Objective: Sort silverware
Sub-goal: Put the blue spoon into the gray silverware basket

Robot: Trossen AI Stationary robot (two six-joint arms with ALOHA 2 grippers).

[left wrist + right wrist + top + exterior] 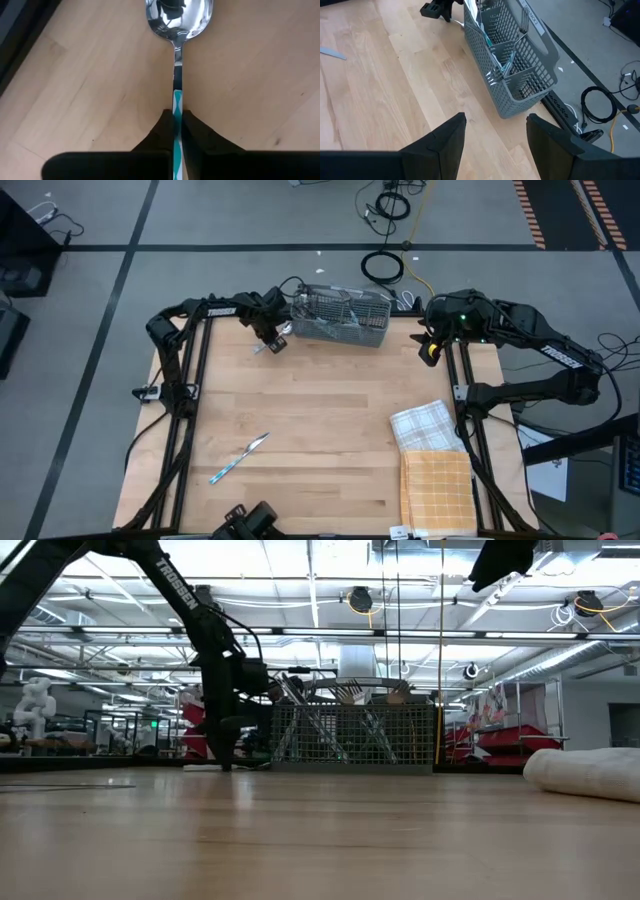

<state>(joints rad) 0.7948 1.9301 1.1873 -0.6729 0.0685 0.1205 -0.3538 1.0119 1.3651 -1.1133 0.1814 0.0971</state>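
Note:
My left gripper (272, 338) stands at the table's far left, just left of the grey mesh caddy (342, 318), and is shut on a spoon (178, 20) with a shiny bowl and a light blue patterned handle. Several more pieces of silverware (506, 59) stand in the caddy's compartments. One knife (240, 457) lies flat on the wood near the table's near left. My right gripper (495, 130) is open and hovers above the far right of the table, beside the caddy (517, 65). In the low view the left arm (225, 680) reaches down just left of the caddy (355, 732). My left gripper pinches the spoon's handle (178, 112) between its two fingers (200, 137), where the bare metal neck turns into the blue pattern. The fingers lie along the spoon, and its bowl (178, 20) sticks out ahead of them over the wood. Whether the bowl touches the table, I cannot tell.
A white checked towel (425, 425) and an orange checked towel (438, 490) lie at the table's near right; the towel roll (590, 772) shows in the low view. Bare wood (320, 410) fills the middle. Cables lie on the floor beyond the far edge.

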